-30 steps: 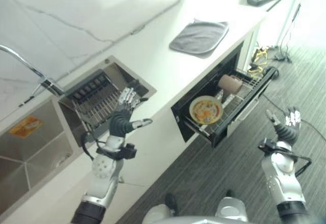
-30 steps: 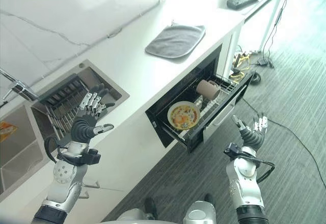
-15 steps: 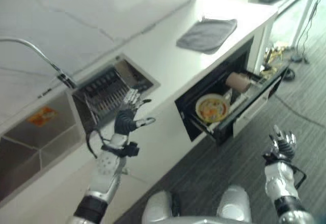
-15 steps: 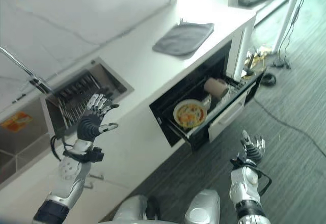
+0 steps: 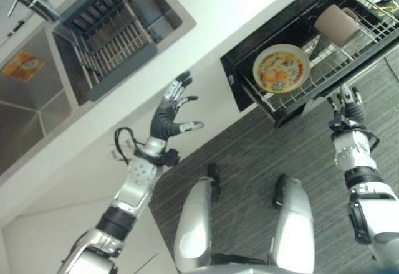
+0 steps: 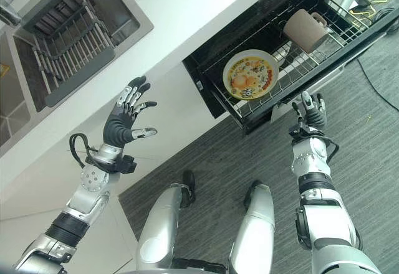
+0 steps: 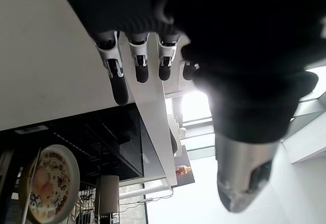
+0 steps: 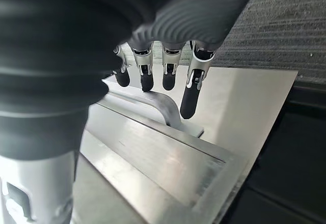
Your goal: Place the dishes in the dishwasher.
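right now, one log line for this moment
plate + cup: in open rack | left robot hand: open, raised | right robot hand: open, at drawer handle

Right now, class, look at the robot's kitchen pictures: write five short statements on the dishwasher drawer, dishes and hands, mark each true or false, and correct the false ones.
1. The dishwasher drawer is pulled out. True.
2. A patterned plate stands in its rack. True.
3. The right hand grips the plate. False: it is open, at the drawer's front by the handle.
4. The brown mug sits on the counter. False: it lies in the rack.
5. The left hand is open and holds nothing. True.
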Robot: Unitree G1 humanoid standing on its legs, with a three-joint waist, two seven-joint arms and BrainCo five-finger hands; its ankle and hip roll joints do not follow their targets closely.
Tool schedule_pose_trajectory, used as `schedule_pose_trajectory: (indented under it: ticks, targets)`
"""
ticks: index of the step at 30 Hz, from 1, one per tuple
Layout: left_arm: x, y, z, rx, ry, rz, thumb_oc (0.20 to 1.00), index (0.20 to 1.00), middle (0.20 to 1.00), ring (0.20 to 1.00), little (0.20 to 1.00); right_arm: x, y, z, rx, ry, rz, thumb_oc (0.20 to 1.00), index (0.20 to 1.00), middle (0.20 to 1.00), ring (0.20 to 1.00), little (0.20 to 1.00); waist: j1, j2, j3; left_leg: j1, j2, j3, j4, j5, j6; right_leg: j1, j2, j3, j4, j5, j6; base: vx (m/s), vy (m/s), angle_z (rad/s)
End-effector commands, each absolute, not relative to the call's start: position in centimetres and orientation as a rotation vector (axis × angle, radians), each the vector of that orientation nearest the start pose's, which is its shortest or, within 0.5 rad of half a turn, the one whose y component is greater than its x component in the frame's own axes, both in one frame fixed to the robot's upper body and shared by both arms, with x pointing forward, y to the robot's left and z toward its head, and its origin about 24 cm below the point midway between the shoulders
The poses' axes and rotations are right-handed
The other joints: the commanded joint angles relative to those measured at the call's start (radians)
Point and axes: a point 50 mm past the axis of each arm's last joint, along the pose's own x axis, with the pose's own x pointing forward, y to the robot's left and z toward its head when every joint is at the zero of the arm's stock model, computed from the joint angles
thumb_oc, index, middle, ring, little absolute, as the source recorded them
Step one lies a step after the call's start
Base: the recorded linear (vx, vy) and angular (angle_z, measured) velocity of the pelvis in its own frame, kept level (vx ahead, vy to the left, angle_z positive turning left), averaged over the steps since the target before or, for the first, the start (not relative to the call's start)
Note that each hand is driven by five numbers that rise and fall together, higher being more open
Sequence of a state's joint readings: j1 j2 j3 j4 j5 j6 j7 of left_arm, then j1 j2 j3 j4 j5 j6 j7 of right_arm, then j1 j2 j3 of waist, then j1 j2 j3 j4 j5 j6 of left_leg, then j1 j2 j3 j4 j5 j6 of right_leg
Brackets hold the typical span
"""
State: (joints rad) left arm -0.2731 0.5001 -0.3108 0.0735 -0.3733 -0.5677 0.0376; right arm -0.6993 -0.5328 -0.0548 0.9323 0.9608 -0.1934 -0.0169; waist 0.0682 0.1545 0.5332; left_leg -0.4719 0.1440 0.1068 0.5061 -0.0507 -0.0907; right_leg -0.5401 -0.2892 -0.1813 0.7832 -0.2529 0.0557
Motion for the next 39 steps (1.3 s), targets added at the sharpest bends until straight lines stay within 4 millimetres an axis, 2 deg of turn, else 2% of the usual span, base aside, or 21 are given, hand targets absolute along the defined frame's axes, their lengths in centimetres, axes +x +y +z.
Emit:
schedule_pose_trajectory:
  ticks: [1,4,9,12,18,19,24,34,39]
  targets:
    - [26.3,16.5,16.6,0.060,-0.789,-0.331,1.000,1.000,1.000,1.000,1.000,37.5,-27.2,14.2,0.409,-0.209,-0.087,1.000,1.000,1.000,1.000,1.000,0.017,-0.007,-0.013,0.044,-0.070,0.020,-0.009,-0.104,0.111,0.064,0.030,-0.041,0.012,-0.065,-0.042,-0.03,-0.093,0.19]
    - [26.1,16.6,17.0,0.093,-0.809,-0.371,1.000,1.000,1.000,1.000,1.000,38.7,-24.7,19.0,0.317,-0.308,0.063,1.000,1.000,1.000,1.000,1.000,0.052,-0.025,-0.013,-0.004,-0.075,-0.001,-0.003,-0.095,0.114,0.037,0.040,-0.056,0.008,-0.056,-0.042,-0.02,-0.073,0.24]
    - [25.8,16.4,17.0,0.115,-0.811,-0.409,1.000,1.000,1.000,1.000,1.000,39.1,-22.8,23.0,0.209,-0.374,0.159,1.000,1.000,1.000,1.000,1.000,0.085,-0.036,-0.013,-0.021,-0.078,-0.013,-0.008,-0.080,0.113,0.043,0.038,-0.079,-0.014,-0.039,-0.034,0.02,0.012,0.14]
    - [25.8,16.3,17.3,0.162,-0.820,-0.431,1.000,1.000,1.000,1.000,1.000,39.3,-21.8,26.0,0.079,-0.414,0.188,1.000,1.000,1.000,1.000,1.000,0.103,-0.046,-0.013,-0.038,-0.073,-0.011,0.000,-0.080,0.112,0.042,0.031,-0.093,-0.023,-0.028,-0.028,0.05,0.020,0.13]
    - [25.8,16.2,17.6,0.207,-0.831,-0.450,1.000,1.000,1.000,1.000,1.000,39.4,-21.2,28.6,-0.010,-0.445,0.199,1.000,1.000,1.000,1.000,1.000,0.121,-0.058,-0.013,-0.048,-0.081,-0.023,0.007,-0.082,0.111,0.049,0.034,-0.094,-0.047,-0.013,-0.021,0.06,0.020,0.08]
    - [25.7,16.2,17.7,0.215,-0.832,-0.458,1.000,1.000,1.000,1.000,1.000,39.5,-21.2,29.5,-0.030,-0.453,0.192,1.000,1.000,1.000,1.000,1.000,0.129,-0.062,-0.013,-0.047,-0.083,-0.025,0.002,-0.080,0.109,0.056,0.035,-0.098,-0.062,-0.006,-0.018,0.05,0.023,-0.01]
    - [25.5,16.1,17.8,0.236,-0.828,-0.484,1.000,1.000,1.000,1.000,1.000,39.4,-21.7,32.0,-0.060,-0.491,0.163,1.000,1.000,1.000,1.000,1.000,0.147,-0.070,-0.013,-0.047,-0.083,-0.032,-0.005,-0.079,0.106,0.077,0.034,-0.111,-0.091,0.006,-0.012,0.04,0.020,0.04]
    - [25.3,16.5,17.9,0.258,-0.801,-0.507,1.000,1.000,1.000,1.000,1.000,38.8,-22.8,34.6,-0.057,-0.544,0.126,1.000,1.000,1.000,1.000,1.000,0.169,-0.089,-0.013,-0.066,-0.082,-0.044,0.016,-0.090,0.106,0.086,0.033,-0.132,-0.086,0.005,-0.009,0.01,-0.024,0.06]
    - [25.1,16.4,17.5,0.260,-0.793,-0.523,1.000,1.000,1.000,1.000,1.000,39.5,-23.3,31.7,-0.059,-0.440,0.142,1.000,1.000,1.000,1.000,1.000,0.168,-0.095,-0.013,-0.054,-0.076,-0.046,0.006,-0.084,0.104,0.099,0.038,-0.136,-0.099,0.009,-0.011,-0.01,-0.060,0.04]
